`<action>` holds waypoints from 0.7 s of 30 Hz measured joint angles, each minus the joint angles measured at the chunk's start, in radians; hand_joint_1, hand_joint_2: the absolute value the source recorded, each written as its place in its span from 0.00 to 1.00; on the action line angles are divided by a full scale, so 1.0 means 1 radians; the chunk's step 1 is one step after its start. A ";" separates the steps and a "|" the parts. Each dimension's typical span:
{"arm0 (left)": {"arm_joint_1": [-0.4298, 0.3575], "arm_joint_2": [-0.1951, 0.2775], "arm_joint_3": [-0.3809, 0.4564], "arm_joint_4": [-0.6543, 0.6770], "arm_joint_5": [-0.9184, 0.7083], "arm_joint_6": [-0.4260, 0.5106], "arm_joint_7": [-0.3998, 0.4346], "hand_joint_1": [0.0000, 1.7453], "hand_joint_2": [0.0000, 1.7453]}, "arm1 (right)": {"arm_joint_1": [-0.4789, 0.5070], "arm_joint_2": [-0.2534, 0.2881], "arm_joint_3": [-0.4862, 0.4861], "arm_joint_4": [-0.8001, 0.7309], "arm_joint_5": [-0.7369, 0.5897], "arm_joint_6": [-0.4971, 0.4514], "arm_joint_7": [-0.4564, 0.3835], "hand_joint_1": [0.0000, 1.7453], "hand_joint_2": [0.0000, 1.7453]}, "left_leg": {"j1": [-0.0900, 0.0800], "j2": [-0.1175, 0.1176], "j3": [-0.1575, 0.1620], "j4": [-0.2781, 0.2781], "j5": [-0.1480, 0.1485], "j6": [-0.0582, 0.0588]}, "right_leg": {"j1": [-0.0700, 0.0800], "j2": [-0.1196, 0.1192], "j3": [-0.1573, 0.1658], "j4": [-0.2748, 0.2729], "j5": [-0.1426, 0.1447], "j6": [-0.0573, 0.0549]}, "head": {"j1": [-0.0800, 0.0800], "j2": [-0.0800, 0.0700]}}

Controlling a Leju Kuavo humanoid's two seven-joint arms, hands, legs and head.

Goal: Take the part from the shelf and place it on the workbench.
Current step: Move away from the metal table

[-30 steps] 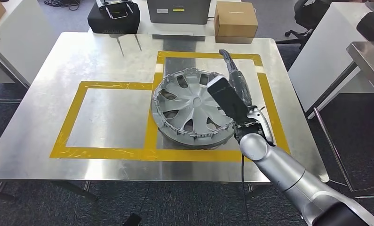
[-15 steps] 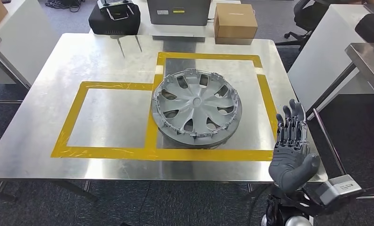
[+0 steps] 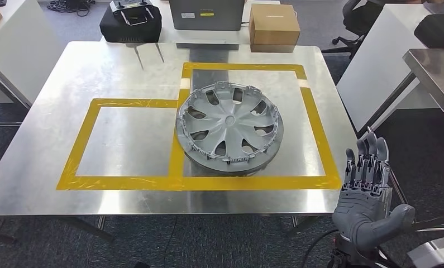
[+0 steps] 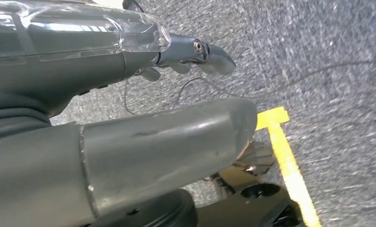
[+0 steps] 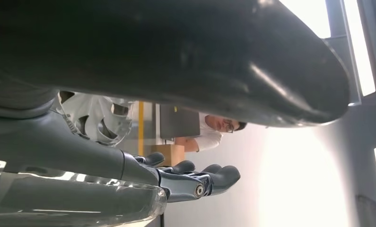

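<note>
Right hand [image 3: 369, 206] off the table [image 3: 52, 162] near its front right corner, palm up, fingers straight and apart, holding nothing, touching nothing. Hubcap [image 3: 229, 124] flat on the table inside the right yellow tape square [image 3: 314, 120]. Left hand [image 4: 129, 118] hangs over carpet, fingers out straight, nothing in it

right hand [image 3: 370, 215]: off the wheel cover [image 3: 229, 124], pulled back past the tabletop [image 3: 52, 184] front edge, now low beside its corner
fingers [image 3: 367, 162]: straight, spread apart, holding nothing
camera: whole scene shifted slightly
</note>
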 joint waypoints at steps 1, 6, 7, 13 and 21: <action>0.000 0.002 0.005 0.000 0.005 0.001 -0.005 0.00 0.00 | -0.001 0.000 0.002 -0.001 0.005 0.000 0.003 0.00 0.00 | 0.000 0.001 0.000 0.000 0.000 0.000 | 0.000 0.000 0.000 0.000 0.000 0.000 | 0.000 0.000; -0.001 0.006 0.018 0.000 -0.001 -0.007 0.031 0.00 0.00 | -0.007 0.003 0.010 -0.006 0.011 -0.011 0.006 0.00 0.00 | -0.008 0.002 0.000 0.001 -0.003 0.006 | -0.007 0.001 0.000 -0.001 0.001 0.004 | 0.000 0.000; -0.001 0.007 0.018 0.000 -0.006 -0.012 0.042 0.00 0.00 | -0.008 0.004 0.011 -0.009 0.009 -0.013 0.005 0.00 0.00 | -0.010 0.002 0.000 0.001 -0.004 0.008 | -0.009 0.002 0.000 -0.002 0.001 0.006 | -0.001 0.000; -0.002 0.005 0.018 -0.001 -0.018 -0.026 0.057 0.00 0.00 | -0.009 0.004 0.014 -0.023 -0.005 -0.014 0.011 0.00 0.00 | -0.005 0.008 0.005 -0.020 0.010 0.033 | -0.011 0.001 -0.031 0.075 -0.057 0.020 | 0.005 0.000; -0.002 -0.033 0.017 -0.002 -0.051 -0.066 0.144 0.00 0.00 | 0.024 -0.006 0.021 -0.041 0.020 -0.077 0.094 0.00 0.00 | -0.017 0.002 0.003 -0.021 0.023 0.027 | -0.003 0.000 -0.045 0.081 0.001 -0.008 | 0.028 0.000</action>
